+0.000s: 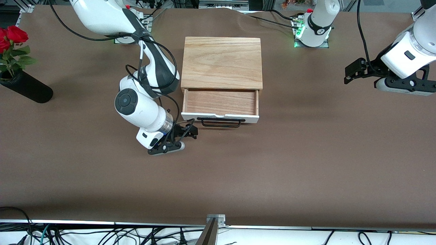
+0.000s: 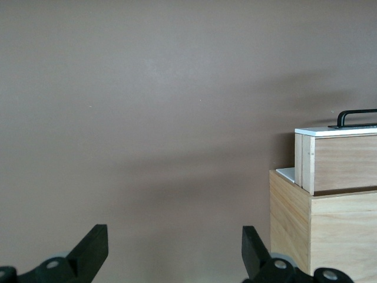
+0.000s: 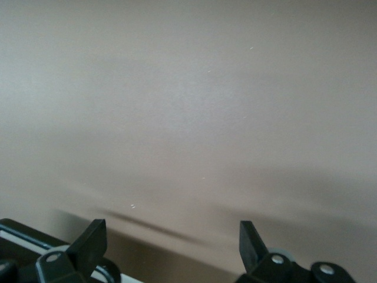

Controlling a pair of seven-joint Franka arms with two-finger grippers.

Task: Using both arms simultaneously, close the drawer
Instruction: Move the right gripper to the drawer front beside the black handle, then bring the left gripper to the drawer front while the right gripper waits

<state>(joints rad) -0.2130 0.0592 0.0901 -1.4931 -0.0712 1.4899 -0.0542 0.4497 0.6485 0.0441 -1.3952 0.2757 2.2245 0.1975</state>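
The drawer (image 1: 220,102) stands pulled out of the oak-coloured box (image 1: 222,63), its white front panel and black bar handle (image 1: 221,123) facing the front camera. My right gripper (image 1: 192,131) is well above the table, open and empty, just beside the handle's end toward the right arm's end of the table. The right wrist view shows its open fingers (image 3: 91,236) with the handle (image 3: 26,232) at the edge. My left gripper (image 1: 348,75) is open and empty, raised over the table toward the left arm's end, well apart from the drawer. The left wrist view shows the drawer (image 2: 341,162) from the side.
A black vase (image 1: 25,86) with red roses (image 1: 12,37) lies at the right arm's end of the table. Brown cloth (image 1: 272,163) covers the table. Cables run along the table's edge nearest the front camera.
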